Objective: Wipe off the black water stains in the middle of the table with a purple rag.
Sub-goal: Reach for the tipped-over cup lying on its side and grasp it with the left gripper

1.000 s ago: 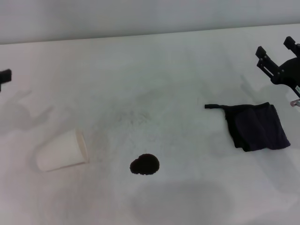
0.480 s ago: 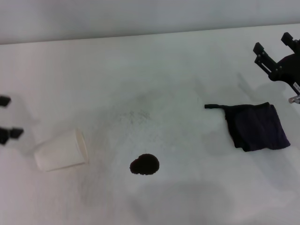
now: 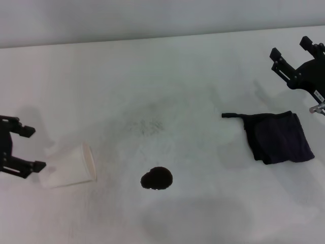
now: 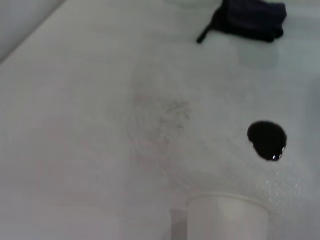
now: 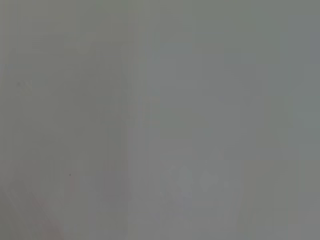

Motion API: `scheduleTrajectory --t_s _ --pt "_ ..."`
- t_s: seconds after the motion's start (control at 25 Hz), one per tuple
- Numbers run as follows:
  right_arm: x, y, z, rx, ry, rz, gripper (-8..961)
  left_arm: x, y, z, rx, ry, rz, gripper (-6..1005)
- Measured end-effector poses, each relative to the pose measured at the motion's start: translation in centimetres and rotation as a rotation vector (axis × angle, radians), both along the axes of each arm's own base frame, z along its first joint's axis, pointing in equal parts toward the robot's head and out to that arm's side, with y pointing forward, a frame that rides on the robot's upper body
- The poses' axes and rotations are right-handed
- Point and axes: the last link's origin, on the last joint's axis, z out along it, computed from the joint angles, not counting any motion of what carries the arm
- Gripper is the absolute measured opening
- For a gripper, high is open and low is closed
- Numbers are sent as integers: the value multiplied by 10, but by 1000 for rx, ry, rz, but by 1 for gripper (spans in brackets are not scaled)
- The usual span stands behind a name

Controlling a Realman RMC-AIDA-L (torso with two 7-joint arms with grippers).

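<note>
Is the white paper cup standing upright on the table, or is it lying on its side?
On its side. In the head view the white paper cup lies on the table, its open rim facing sideways toward the black water stains.

Left pincer point(image 3: 28, 148): at the left edge of the head view, near side, low over the tabletop point(image 3: 167, 86). Fingers spread apart, tips pointing right, nothing between them.

Right pincer point(image 3: 291, 52): at the far right, raised above the tabletop. Two fingers parted, tips pointing up-left toward the far side, nothing held. Wrist body runs off the right edge.
</note>
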Motion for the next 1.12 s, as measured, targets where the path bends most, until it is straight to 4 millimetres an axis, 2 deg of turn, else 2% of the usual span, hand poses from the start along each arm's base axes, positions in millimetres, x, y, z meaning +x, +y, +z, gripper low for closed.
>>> scheduleTrajectory --t_s 0.28,0.84,1.12 --pt "1 -2 0 -1 1 -4 828 -11 -1 -30 -45 48 -27 873" --pt "4 -6 -2 -9 1 -13 826 -20 4 -57 -45 98 -89 872" --pt "3 -4 -3 -19 -3 -11 826 -22 10 -70 -29 64 -124 872"
